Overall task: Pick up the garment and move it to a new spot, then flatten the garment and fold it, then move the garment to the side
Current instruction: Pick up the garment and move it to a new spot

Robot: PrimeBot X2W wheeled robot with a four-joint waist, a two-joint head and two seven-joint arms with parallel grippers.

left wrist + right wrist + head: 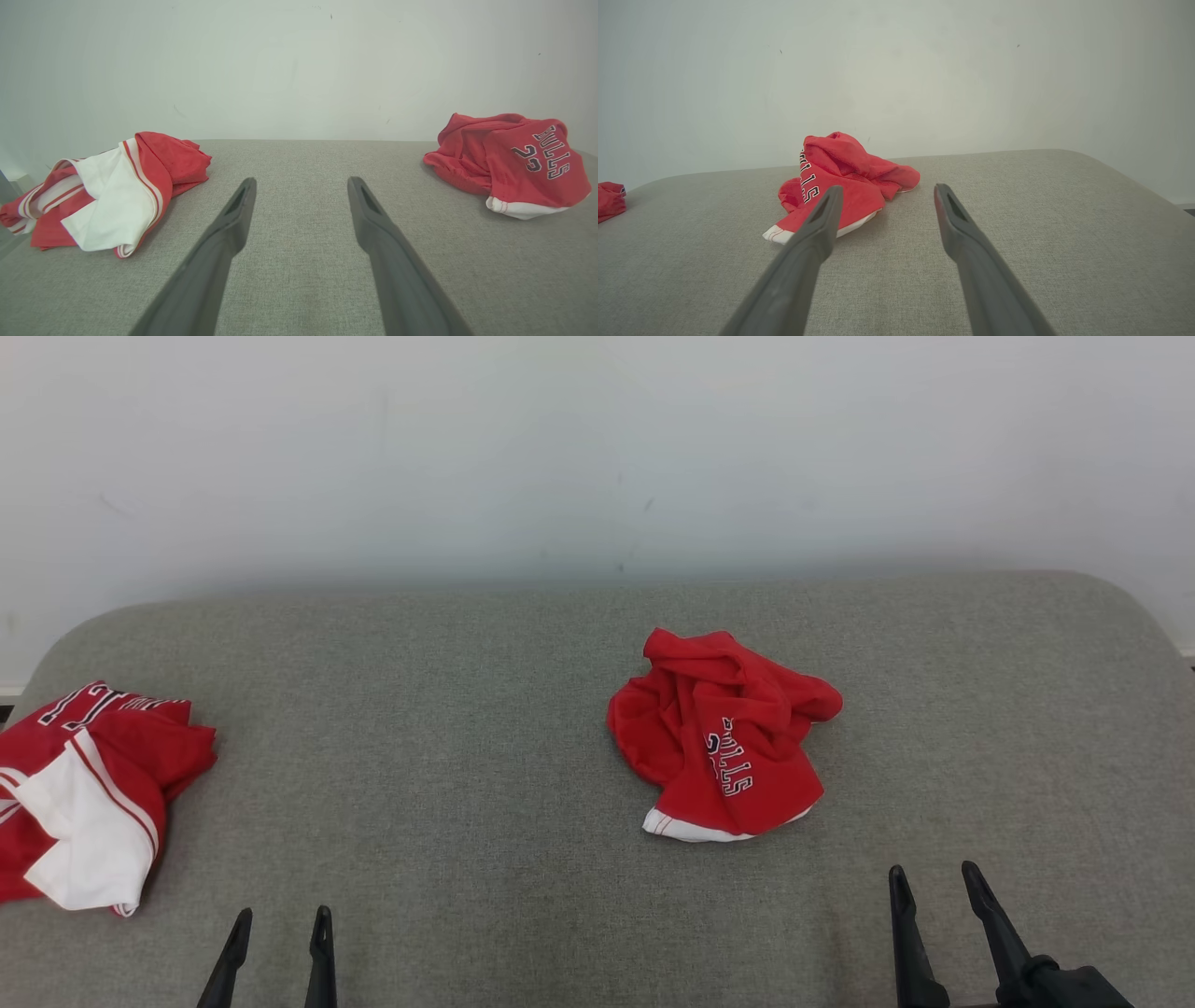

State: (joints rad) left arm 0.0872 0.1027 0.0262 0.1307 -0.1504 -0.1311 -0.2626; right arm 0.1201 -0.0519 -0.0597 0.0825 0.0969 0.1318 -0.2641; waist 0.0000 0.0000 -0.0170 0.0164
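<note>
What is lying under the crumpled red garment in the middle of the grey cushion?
The red garment rests on the grey cushion, its white hem showing at the near edge. Whatever lies beneath is covered by its folds.

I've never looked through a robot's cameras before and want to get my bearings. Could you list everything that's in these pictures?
red Bulls garment: one, red with a white hem and dark-and-white lettering, crumpled a little right of the surface's middle
red-and-white garment: one, red with white panels and stripes, bunched at the surface's left edge
grey padded surface: one, grey fabric, under both garments
wall: one, white, behind the surface
left gripper: one, two dark fingers, open and holding nothing, at the near edge on the left
right gripper: one, two dark fingers, open and holding nothing, at the near edge on the right, short of the red Bulls garment
</note>
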